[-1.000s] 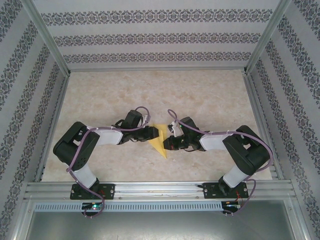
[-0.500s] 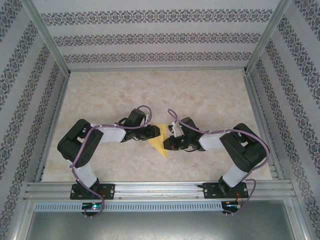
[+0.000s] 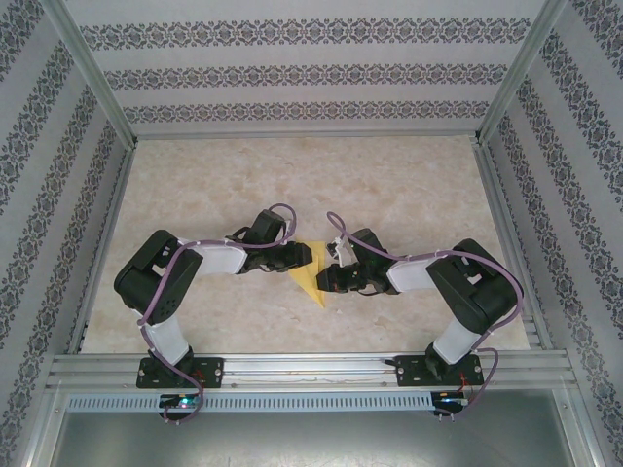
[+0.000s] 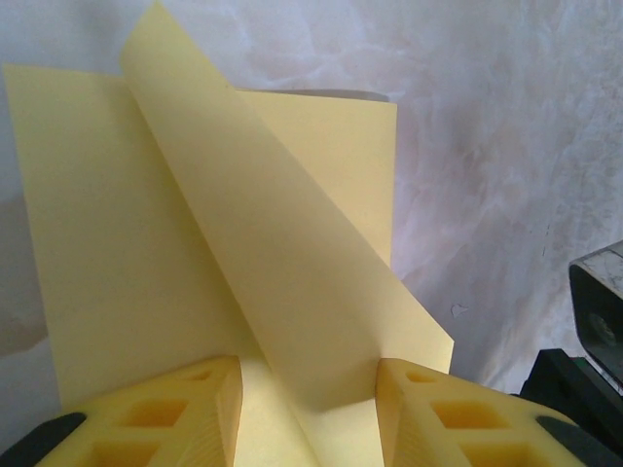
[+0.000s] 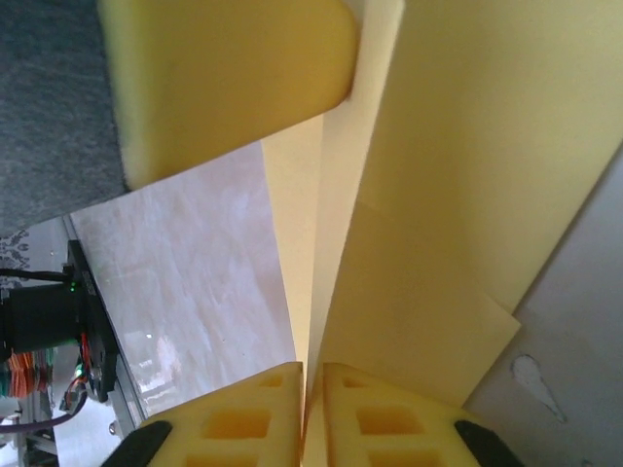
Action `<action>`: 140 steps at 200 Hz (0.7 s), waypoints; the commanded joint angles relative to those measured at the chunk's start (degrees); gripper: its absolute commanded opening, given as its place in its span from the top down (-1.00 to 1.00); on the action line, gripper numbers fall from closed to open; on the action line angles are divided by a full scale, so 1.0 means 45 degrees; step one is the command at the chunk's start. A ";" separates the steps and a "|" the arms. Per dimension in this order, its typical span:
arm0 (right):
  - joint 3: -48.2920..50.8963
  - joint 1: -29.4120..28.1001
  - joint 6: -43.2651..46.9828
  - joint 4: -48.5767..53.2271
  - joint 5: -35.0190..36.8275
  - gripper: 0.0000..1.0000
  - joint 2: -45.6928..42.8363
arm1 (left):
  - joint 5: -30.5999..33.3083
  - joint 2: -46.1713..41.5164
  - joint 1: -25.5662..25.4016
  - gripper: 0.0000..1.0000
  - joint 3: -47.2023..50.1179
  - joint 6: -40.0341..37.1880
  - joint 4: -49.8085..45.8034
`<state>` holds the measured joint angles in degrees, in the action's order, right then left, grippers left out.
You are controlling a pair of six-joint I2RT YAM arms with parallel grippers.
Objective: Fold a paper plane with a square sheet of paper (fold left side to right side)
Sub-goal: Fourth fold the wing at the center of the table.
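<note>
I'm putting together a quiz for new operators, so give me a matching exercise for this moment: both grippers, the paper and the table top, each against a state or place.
Things:
1. left gripper
2. right gripper
3. thin yellow folded paper sheet
4. beige marbled table top

States or places:
A. fingers almost together on a paper edge
B. bare at the far end
C. fingers apart, with a raised flap between them
D. between both grippers, tip toward the near edge

Pairs: 1-C, 2-A, 3-D, 4-B
</note>
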<state>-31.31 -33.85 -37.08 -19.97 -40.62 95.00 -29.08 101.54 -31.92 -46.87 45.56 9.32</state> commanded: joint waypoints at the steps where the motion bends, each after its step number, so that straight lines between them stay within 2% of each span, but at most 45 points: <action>1: 0.0200 0.0219 -0.0138 -0.0316 -0.0346 0.61 -0.0735 | 0.0613 0.0386 -0.0128 0.18 -0.0077 0.0038 -0.0918; 52: 0.0167 0.1037 -0.0188 -0.0284 -0.0706 0.24 -0.1339 | 0.0611 0.0347 -0.0125 0.18 -0.0067 0.0047 -0.0928; 140: -0.0913 0.1025 -0.0432 -0.0659 -0.0546 0.26 0.0415 | 0.0565 0.0347 -0.0116 0.18 -0.0036 0.0065 -0.0803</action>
<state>-33.93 -29.02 -38.81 -20.95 -42.57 94.98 -28.82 101.58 -31.92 -47.07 45.56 9.17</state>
